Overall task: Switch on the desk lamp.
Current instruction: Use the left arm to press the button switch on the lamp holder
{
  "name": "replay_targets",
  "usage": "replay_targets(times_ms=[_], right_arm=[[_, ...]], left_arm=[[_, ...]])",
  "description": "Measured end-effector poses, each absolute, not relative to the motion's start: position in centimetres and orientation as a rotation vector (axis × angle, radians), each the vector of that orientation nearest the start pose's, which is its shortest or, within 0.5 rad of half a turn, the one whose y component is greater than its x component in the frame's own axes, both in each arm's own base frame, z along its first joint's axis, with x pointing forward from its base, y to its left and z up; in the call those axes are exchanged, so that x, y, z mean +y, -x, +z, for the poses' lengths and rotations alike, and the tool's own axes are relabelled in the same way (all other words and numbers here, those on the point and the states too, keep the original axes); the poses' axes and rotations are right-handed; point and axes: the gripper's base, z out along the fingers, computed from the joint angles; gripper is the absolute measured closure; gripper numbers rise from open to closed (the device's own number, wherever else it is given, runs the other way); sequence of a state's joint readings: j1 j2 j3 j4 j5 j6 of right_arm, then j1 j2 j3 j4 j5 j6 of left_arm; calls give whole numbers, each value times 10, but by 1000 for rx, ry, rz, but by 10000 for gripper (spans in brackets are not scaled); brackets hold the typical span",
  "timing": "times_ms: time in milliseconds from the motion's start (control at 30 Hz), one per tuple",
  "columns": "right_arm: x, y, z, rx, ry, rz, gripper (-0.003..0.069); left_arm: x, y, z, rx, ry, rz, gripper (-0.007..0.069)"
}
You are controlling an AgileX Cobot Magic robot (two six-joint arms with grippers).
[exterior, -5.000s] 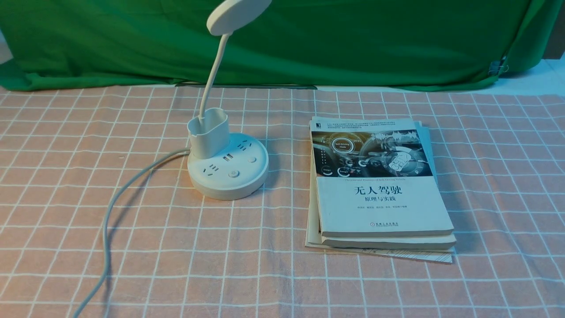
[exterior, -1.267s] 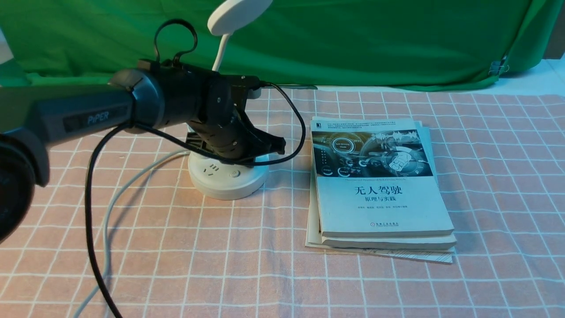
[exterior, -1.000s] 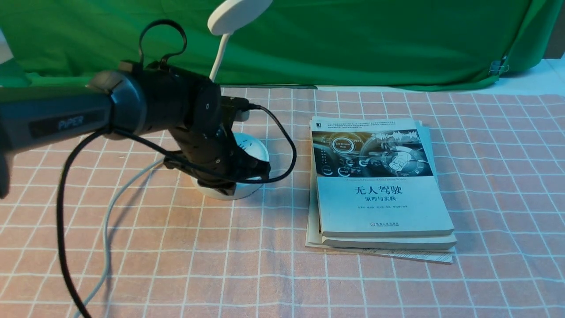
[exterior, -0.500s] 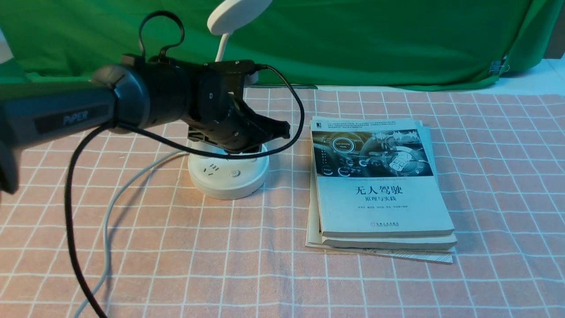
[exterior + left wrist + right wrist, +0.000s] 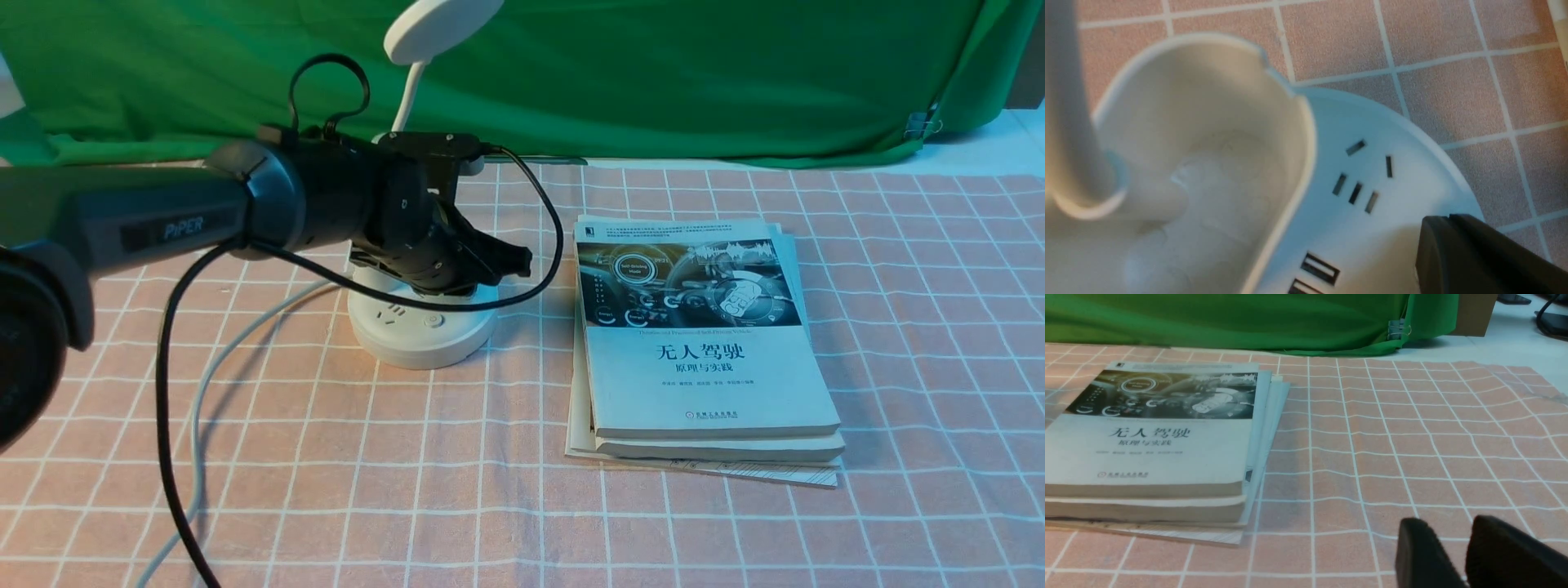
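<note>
Left wrist view: left gripper (image 5: 1449, 220) closed over lamp (image 5: 1404, 183); light, rigid base (image 5: 420, 347) likely wants pressing, not gripping. Right gripper (image 5: 1444, 524) slightly parted.

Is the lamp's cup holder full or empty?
Empty: in the left wrist view, its inside shows only bare bottom and walls.

The robot's black-and-grey left arm (image 5: 326, 192), out of view five seconds ago, now reaches in from the left and covers most of the white plastic lamp's oval cup holder (image 5: 359, 255), lower neck and rear sockets. One second ago the arm hung lower, hiding the round button (image 5: 433, 321) on the front of the lamp's round white base (image 5: 420, 347); that button is now in sight. Since half a second ago, the arm has dropped slightly and shifted right, and its looping black cable (image 5: 163, 392) has swung right too.
</note>
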State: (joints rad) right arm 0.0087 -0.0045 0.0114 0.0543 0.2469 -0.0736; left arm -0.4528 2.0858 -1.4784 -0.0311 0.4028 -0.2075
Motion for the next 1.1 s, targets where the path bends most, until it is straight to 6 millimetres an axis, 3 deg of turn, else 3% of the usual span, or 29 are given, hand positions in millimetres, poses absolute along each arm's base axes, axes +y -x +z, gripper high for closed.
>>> replay_targets(times_ms=[333, 1100], right_arm=[[2, -55, 187, 1737, 35, 3, 419], [2, -55, 187, 1738, 36, 3, 419]], left_arm=[[-202, -413, 164, 2522, -282, -291, 603], [-196, -401, 190, 2532, -294, -286, 603]])
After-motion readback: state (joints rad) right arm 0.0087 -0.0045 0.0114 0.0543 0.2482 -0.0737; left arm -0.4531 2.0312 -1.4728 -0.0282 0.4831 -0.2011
